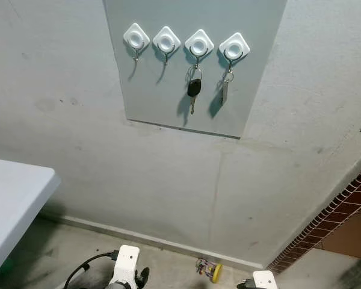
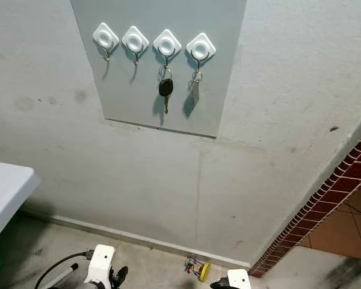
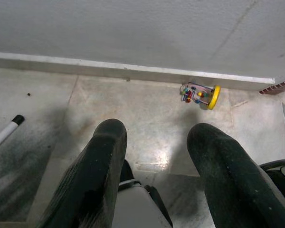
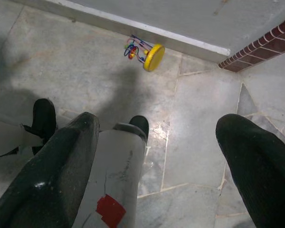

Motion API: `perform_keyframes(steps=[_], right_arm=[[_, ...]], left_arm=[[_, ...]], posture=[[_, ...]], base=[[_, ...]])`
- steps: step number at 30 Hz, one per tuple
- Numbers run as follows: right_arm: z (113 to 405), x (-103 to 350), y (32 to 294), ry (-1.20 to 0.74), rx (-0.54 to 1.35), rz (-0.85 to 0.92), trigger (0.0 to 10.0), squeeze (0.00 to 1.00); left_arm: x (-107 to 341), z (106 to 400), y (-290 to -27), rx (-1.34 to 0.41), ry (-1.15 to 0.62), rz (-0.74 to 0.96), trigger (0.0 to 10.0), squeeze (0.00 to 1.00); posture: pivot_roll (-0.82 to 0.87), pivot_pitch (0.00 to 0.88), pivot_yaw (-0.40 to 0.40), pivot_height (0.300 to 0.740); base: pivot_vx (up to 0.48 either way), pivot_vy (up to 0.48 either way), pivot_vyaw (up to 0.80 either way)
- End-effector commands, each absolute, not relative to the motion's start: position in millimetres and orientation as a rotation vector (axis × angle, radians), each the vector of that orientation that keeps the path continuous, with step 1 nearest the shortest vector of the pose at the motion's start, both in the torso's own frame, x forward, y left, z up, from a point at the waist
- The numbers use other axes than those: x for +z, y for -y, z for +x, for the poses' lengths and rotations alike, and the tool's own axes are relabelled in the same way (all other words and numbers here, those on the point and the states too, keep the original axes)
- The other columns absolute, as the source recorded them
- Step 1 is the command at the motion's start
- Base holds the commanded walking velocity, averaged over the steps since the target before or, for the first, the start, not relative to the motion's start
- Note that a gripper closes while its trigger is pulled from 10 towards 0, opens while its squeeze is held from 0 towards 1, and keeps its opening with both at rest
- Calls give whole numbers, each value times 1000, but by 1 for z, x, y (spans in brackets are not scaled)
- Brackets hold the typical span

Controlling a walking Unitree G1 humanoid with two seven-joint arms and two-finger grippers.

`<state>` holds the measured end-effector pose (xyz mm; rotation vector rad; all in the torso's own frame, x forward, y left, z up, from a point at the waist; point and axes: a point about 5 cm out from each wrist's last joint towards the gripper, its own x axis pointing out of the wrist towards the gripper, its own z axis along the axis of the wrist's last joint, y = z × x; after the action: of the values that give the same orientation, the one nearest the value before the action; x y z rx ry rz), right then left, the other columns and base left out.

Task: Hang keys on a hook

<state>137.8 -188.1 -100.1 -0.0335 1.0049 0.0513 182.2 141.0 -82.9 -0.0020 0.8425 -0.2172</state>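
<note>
The panel (image 1: pixel 186 66) runs off the top edge in both eye views, so its upper end is unseen. The table (image 1: pixel 12 198) is cut by the left edge, with 1 corner in view. Both arms are cut by the bottom edge: the left arm (image 1: pixel 125 268) and right arm (image 1: pixel 262 280) show little more than white wrist housings. The toy (image 1: pixel 209 269) on the floor is small there but can be made out. In the wrist views the fingers (image 3: pixel 90 185) of the left gripper (image 3: pixel 164 142) and the fingers (image 4: pixel 52 175) of the right gripper (image 4: pixel 159 130) run off the bottom edge. The pole (image 3: pixel 4 133) is cut by the edge. The silver key's (image 1: pixel 225 90) teeth are too small to tell.
</note>
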Motion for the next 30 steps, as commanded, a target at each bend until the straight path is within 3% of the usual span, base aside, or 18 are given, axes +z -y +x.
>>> perform_keyframes(steps=[1, 30], right_arm=[[134, -102, 189, -1027, 49, -28, 10000, 0], [133, -102, 194, -1038, 5, 6, 10000, 0]], left_arm=[[-83, 182, -142, -215, -852, 20, 10000, 0], [-85, 178, -139, -206, -864, -11, 10000, 0]], posture=[[2, 0, -6, 740], [-8, 0, -6, 740]], base=[[0, 0, 0], [0, 0, 0]])
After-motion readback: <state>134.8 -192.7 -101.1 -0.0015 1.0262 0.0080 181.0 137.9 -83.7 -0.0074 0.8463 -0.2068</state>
